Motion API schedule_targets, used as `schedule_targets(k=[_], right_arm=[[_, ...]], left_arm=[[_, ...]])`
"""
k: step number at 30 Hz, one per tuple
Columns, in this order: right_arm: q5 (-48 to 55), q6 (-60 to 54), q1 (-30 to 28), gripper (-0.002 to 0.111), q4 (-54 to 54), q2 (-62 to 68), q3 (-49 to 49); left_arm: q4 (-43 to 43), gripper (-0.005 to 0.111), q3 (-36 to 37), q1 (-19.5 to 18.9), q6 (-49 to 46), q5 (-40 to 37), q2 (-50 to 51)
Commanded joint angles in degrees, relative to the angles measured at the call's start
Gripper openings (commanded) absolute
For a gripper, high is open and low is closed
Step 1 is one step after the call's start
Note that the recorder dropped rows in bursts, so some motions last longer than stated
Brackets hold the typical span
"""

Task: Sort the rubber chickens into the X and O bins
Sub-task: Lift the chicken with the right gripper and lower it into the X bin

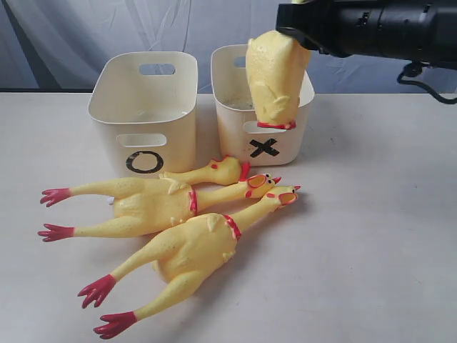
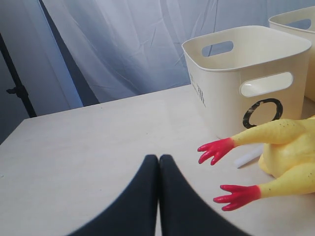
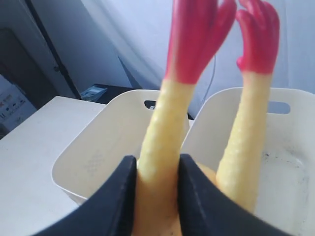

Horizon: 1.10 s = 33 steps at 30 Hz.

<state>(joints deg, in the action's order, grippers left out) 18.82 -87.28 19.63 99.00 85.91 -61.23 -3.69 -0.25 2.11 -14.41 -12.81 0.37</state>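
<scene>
Nearest you, at 7 o'clock on the exterior view taken as a clock face, lies the front whole chicken (image 1: pixel 189 254), red feet toward 7 and beak toward 2. The pale table (image 1: pixel 371 236) carries everything. Toward 11 o'clock stands the O bin (image 1: pixel 178 136), and the X bin (image 1: pixel 232 132) stands just beside it at 12 o'clock, both upright with their marks facing you. You find the second whole chicken (image 1: pixel 153 204) at 9 o'clock, lying against the front one, its feet toward 9 and its head beside the other head.

Your right gripper (image 3: pixel 157 160) clamps one leg of the headless body (image 1: pixel 275 75), which hangs at 1 o'clock with its red-rimmed neck end down, over the X bin and clear of the table. You cannot tell from these views whether it hangs above the opening or the front wall. The head-and-neck piece (image 1: pixel 214 171) lies on the table in front of the two bins, just behind the second whole chicken.

Your left gripper (image 2: pixel 158 160) has its jaws pressed together on nothing, well above bare table near the red feet. A white stick (image 2: pixel 248 157) shows beside that chicken.
</scene>
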Motion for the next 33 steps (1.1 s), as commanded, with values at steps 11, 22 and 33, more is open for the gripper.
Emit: schedule_targets(k=[11,22,33], right_arm=[[-4.1,-7.4,1.7,-0.001,0.9,5.7,-7.1],[-9.0,-11.0,1.7,-0.001,0.9,11.7,-14.7],[-9.9,-11.0,1.7,-0.001,0.9,20.3,-23.3]], left_arm=[[-0.1,0.0,0.2,0.2,0.3,0.5,-0.4],[-0.1,0.0,0.2,0.2,0.3,0.5,-0.4],[-0.1,0.0,0.2,0.2,0.3,0.5,-0.4]])
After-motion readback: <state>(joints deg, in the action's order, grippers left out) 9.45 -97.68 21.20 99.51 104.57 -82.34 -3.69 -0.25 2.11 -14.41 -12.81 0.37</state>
